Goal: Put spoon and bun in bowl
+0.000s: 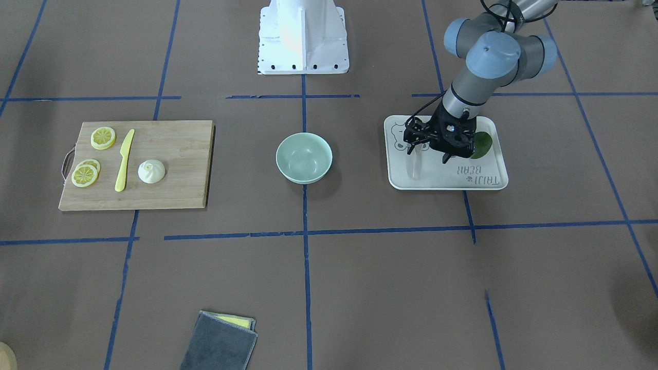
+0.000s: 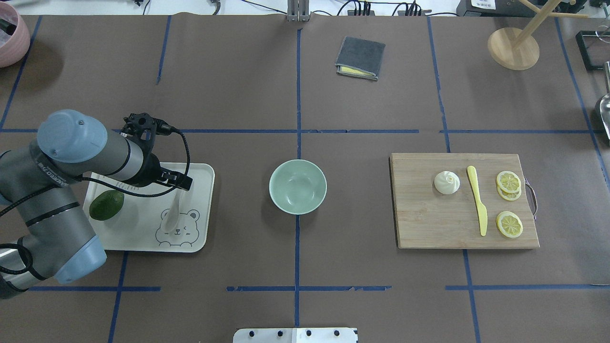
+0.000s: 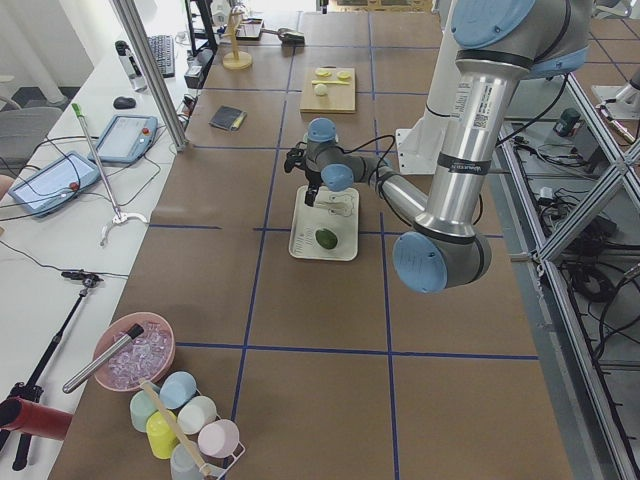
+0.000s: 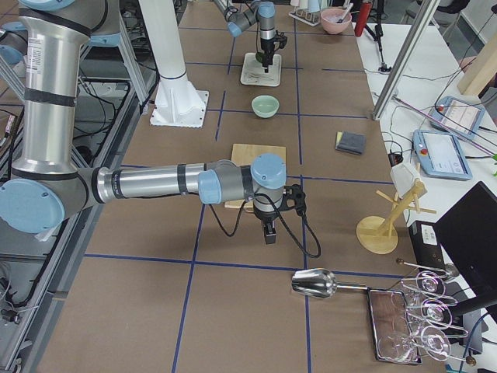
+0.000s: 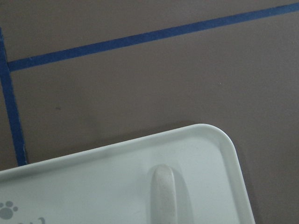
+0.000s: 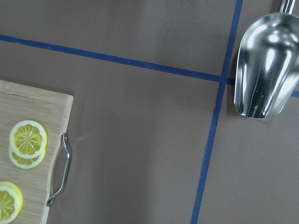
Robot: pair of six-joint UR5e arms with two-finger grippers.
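The off-white spoon [image 2: 170, 217] lies on the bear tray [image 2: 143, 233] at my left, scoop toward me. Its handle shows in the left wrist view [image 5: 163, 196]. My left gripper [image 2: 187, 183] hovers above the handle end with nothing in it; its jaws look apart. From the front the left gripper [image 1: 444, 156] stands beside the spoon [image 1: 415, 165]. The mint-green bowl [image 2: 298, 186] sits empty at the table's middle. The white bun [image 2: 447, 182] rests on the wooden cutting board [image 2: 429, 224]. My right gripper [image 4: 269, 233] shows only in the exterior right view; it is empty, but I cannot tell whether it is open.
A green avocado [image 2: 106, 205] lies on the tray. A yellow knife [image 2: 478, 200] and lemon slices [image 2: 509, 183] share the board. A folded grey cloth [image 2: 360, 58] lies at the far side. A metal scoop [image 6: 266, 65] lies near my right wrist.
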